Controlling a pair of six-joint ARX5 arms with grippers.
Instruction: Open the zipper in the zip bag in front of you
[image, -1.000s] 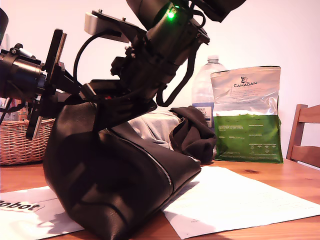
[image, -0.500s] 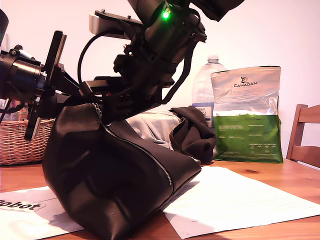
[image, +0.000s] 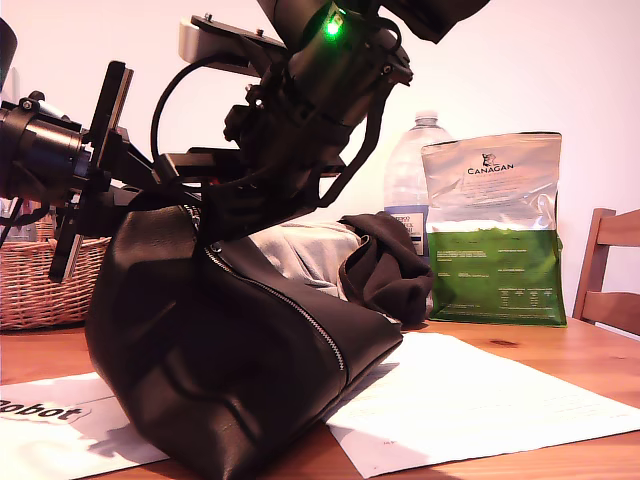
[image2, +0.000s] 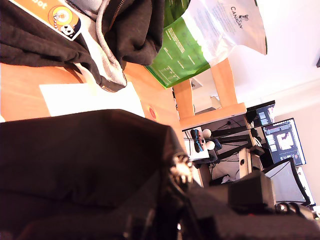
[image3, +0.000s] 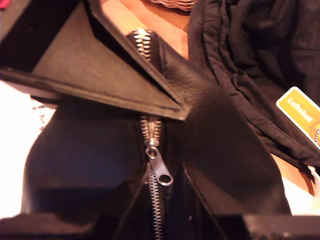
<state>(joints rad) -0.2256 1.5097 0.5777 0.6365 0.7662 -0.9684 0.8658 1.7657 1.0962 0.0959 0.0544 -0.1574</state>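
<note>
The zip bag, dark leather, lies on the table with its higher end toward the exterior view's left. Its silver zipper runs down the sloping top edge. My first gripper reaches in from the exterior view's left and is shut on the bag's raised end; the first wrist view shows the leather and the zipper's metal end. My second gripper comes down from above and stands open over the zipper. One finger crosses above the teeth. The pull tab lies untouched between the jaws.
A wicker basket stands behind at the exterior view's left. Grey and black garments, a water bottle and a CANAGAN pouch sit behind the bag. Paper sheets lie on the wooden table; a chair is at the right edge.
My second arm has risen a little and shifted toward the exterior view's left. More zipper teeth now show near the bag's raised end. The first arm has held still.
</note>
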